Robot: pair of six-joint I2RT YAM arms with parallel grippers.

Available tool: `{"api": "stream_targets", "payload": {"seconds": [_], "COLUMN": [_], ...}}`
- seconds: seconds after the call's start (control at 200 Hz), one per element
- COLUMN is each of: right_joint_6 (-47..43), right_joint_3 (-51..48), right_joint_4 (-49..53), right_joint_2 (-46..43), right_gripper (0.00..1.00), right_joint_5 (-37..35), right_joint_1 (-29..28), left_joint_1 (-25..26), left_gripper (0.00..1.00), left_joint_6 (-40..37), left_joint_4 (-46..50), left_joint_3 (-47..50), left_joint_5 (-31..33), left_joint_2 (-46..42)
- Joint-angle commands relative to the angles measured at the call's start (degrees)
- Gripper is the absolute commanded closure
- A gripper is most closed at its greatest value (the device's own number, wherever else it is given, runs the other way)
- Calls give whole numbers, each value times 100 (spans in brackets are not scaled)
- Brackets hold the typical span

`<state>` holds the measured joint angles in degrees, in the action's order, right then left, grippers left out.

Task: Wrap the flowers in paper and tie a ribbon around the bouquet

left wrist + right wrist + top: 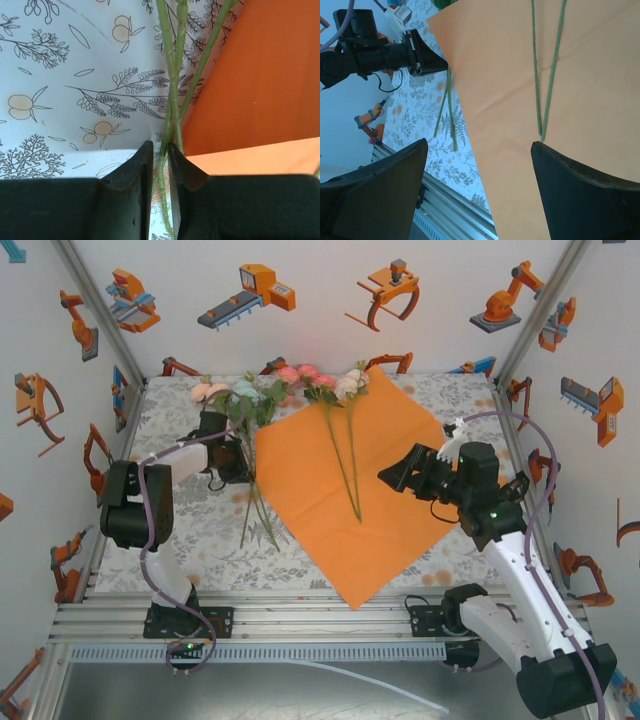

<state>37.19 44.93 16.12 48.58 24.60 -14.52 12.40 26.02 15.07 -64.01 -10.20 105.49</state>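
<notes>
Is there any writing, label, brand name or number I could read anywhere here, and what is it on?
None to read. The walls bear wordless drawings of orange machines, the tablecloth a plant print, the orange paper is plain, and the flowers show no tag.

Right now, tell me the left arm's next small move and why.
Probably open and let go of the bunch beside the orange paper: the left gripper is pinched on its stems, which lie on the tablecloth just off the paper's left edge, while two roses already lie on the sheet.
</notes>
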Motion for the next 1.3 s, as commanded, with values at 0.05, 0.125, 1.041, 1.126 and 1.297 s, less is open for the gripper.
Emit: {"api": "stream_targets", "payload": {"seconds": [0.05, 0.125, 1.041, 1.126, 1.297], "right_joint_6": [34, 42, 8, -10, -19], "right_joint_3": [-45, -37, -54, -58, -54], "right_joint_4": [32, 32, 208, 233, 235], "right_joint_2": [-156, -164, -349, -371, -352], "right_gripper": [24, 24, 24, 24, 24], "right_joint_5": [-87, -71, -201, -218, -245], "right_joint_1": [-54, -49, -52, -56, -43], "left_joint_1": [108, 187, 54, -23, -179], "left_gripper": [84, 87, 59, 60, 63], "left_joint_6": [-193, -283, -311, -282, -264], "left_joint_4": [768, 962, 1212, 1145, 782], "left_joint_3": [-54, -141, -357, -457, -655], "left_joint_5": [1043, 1443, 2361, 2274, 2125], "left_joint_2": [242, 210, -855, -847, -628]}}
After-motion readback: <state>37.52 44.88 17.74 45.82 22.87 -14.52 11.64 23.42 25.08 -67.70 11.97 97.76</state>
